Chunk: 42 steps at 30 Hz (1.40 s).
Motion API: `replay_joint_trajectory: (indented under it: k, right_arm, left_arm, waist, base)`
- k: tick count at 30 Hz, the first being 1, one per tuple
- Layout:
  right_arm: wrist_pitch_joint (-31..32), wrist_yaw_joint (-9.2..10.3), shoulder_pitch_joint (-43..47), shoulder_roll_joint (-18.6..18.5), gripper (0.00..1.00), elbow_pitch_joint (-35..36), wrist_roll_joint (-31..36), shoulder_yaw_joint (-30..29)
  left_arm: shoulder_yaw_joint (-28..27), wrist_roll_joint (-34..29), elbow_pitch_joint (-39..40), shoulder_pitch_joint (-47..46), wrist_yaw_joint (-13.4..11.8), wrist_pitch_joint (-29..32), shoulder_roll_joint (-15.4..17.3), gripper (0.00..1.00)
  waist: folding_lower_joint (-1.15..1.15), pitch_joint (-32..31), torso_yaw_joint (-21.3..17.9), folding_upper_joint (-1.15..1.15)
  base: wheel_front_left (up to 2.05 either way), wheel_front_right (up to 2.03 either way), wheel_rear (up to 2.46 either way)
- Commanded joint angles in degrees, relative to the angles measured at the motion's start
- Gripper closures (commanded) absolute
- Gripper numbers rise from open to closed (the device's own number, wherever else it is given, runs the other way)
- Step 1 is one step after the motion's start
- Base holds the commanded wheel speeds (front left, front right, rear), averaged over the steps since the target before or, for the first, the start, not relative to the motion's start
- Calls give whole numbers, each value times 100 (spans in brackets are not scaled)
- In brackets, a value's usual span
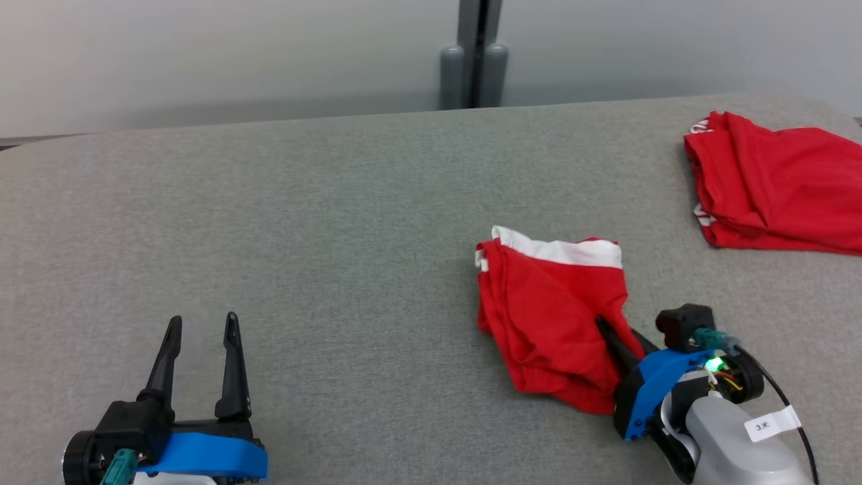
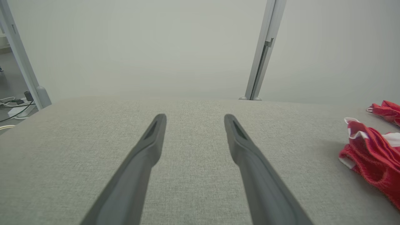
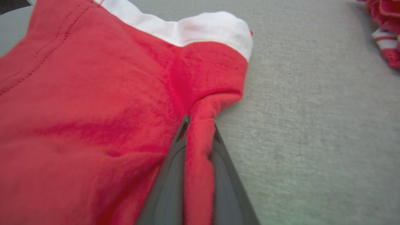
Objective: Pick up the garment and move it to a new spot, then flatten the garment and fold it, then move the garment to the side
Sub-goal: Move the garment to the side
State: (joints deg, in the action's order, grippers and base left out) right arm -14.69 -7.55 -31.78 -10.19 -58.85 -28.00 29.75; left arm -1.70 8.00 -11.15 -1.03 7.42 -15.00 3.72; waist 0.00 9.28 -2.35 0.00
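Garment (image 1: 549, 316) lies crumpled at centre right of the grey table (image 1: 303, 236); right jaws pinch its lower-right fold, left jaws stand released.

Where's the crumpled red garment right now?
Head view: the crumpled red garment lies right of centre on the grey surface, its near edge pinched in the right tool.

grey fabric-covered tabletop (image 1: 269, 236), second red garment with white trim (image 1: 774, 185) lying folded near far right corner, plain pale wall (image 1: 202, 54) behind far edge, grey vertical post (image 1: 475, 60) mid far edge, cables and power strip (image 2: 17, 112) on floor off left edge
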Motion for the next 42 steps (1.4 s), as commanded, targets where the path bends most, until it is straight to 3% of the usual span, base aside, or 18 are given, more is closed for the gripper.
replay_joint_trajectory:
  k: [1, 7, 13, 19, 26, 33, 42]
  right_arm:
    - [-3, 12, -24, -156, 100, -17, -66, -12]
    - [-42, 11, -117, -481, 100, 180, -73, -153]
    - [-50, 11, -154, -626, 100, 530, 91, -420]
    - [-55, 7, -413, -635, 100, 926, 454, -485]
    - [-34, 7, -1327, -977, 100, 865, 690, -465]
    - [156, 7, -2414, -1645, 100, 424, 587, -345]
    - [513, 7, -2947, -2839, 100, -4, 348, -194]
  left_arm:
    - [-6, -27, 26, -76, -3, -26, -2, 0]
    - [18, -73, 109, -332, 1, -26, 61, 0]
    - [103, -101, 135, -583, 5, -26, 135, 0]
    - [167, -69, 123, -692, 7, -26, 178, 0]
    - [318, -29, 145, -816, 8, -26, 198, 0]
    - [394, 3, 259, -1028, 8, -26, 282, 0]
    - [432, -8, 458, -1219, 9, -26, 405, 0]
  waist:
    - [0, 10, -115, 0]
    - [0, 325, -627, 0]
    - [0, 591, -840, 0]
    - [0, 690, -762, 0]
    - [0, 873, -425, 0]
    - [0, 1326, -184, 0]
    - [0, 1740, -174, 0]
  base:
    - [0, 0, 0]
    - [0, 0, 0]
    - [0, 0, 0]
    - [0, 0, 0]
    - [0, 0, 0]
    - [0, 0, 0]
    - [0, 0, 0]
